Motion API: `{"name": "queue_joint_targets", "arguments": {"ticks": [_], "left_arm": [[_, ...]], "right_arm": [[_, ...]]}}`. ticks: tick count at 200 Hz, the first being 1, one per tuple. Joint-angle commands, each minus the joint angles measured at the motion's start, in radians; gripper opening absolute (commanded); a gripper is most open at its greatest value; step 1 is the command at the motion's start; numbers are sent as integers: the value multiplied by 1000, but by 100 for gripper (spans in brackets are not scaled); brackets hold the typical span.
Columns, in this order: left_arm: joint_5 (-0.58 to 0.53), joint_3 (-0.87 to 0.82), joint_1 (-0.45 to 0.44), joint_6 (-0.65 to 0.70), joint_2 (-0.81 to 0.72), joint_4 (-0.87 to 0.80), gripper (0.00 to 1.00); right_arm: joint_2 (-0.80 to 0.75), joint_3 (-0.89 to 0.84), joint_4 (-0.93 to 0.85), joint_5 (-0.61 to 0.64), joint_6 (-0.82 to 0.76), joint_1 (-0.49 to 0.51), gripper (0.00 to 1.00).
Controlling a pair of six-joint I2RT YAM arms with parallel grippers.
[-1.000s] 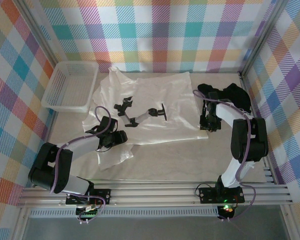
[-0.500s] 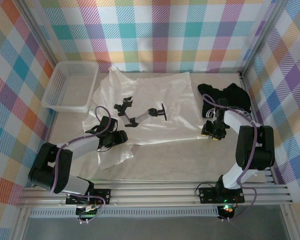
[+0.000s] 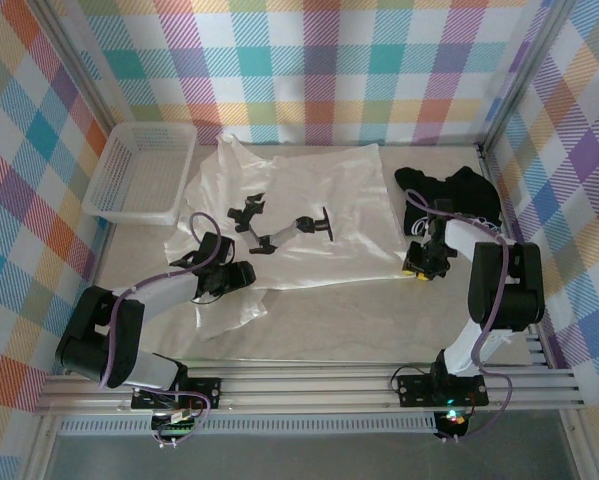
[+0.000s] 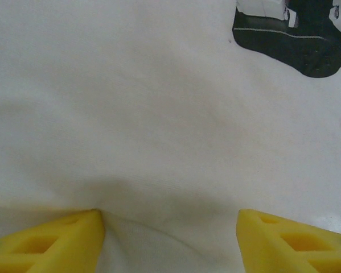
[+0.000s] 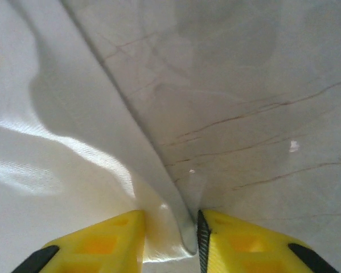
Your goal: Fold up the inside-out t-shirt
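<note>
- Right gripper (image 5: pixel 171 222) closing around the edge of the inside-out t-shirt (image 5: pixel 56 142): 2 yellow fingers (image 5: pixel 102 244) close together, the corner of the white hem between the tips, not yet pinched.
- Just past those tips, pale veined table (image 5: pixel 261 85) to the right of the hem, softly creased white cloth to the left.
- From above, right gripper (image 3: pixel 424 265) low at the shirt's near right corner, its arm bent back toward the base at the near edge.
- Left gripper (image 4: pixel 168 219) released: 2 yellow fingers wide apart, tips down against white cloth, a shallow crease between them, nothing clamped.
- Beyond those tips, flat white fabric, then part of a dark shape (image 4: pixel 295 40) at the upper right of the wrist view.
- From above, left gripper (image 3: pixel 231 275) on the shirt's near left part, beside a flap trailing toward the near edge.
- Inside-out t-shirt (image 3: pixel 319 180) spread wide over the middle of the table (image 3: pixel 379 320), far hem close to the back wall.
- On its middle, dark jointed shapes (image 3: pixel 279 228); print or loose object, cannot tell.
- White basket (image 3: pixel 129 212) at the far left, touching or just beside the shirt's left edge.
- Black t-shirt (image 3: pixel 454 190) bunched at the far right, just beyond the right gripper, near the white shirt's right edge.
- Checked walls (image 3: pixel 309 60) in many colours on 3 sides.
</note>
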Motion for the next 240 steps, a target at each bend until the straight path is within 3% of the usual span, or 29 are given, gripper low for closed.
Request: {"name": "queue_joint_targets", "arguments": {"ticks": [1,44,92,125,156,193,240], "left_arm": [[35,-3,-2,-5,-4,-84,64],[29,24,-3,-2,-61,-139,65],[32,42,-3,-4,-169,-209,66],[32,51,-17,-43,-287,-365,66],[-71,20,-114,-167,-446,-571,66],[-206,-50,-126,-342,-659,-753,62],[-130,-162,-127,-505,-596,-718,62]], "right_arm": [[10,-14,82,-64,12,13,19],[-45,0,90,-59,12,14,0],[-120,21,65,-42,-5,14,0],[-167,40,60,-85,-7,17,0],[-184,56,67,-117,-9,25,0],[-212,53,85,-152,-23,34,0],[-257,37,111,-194,-34,39,0]]}}
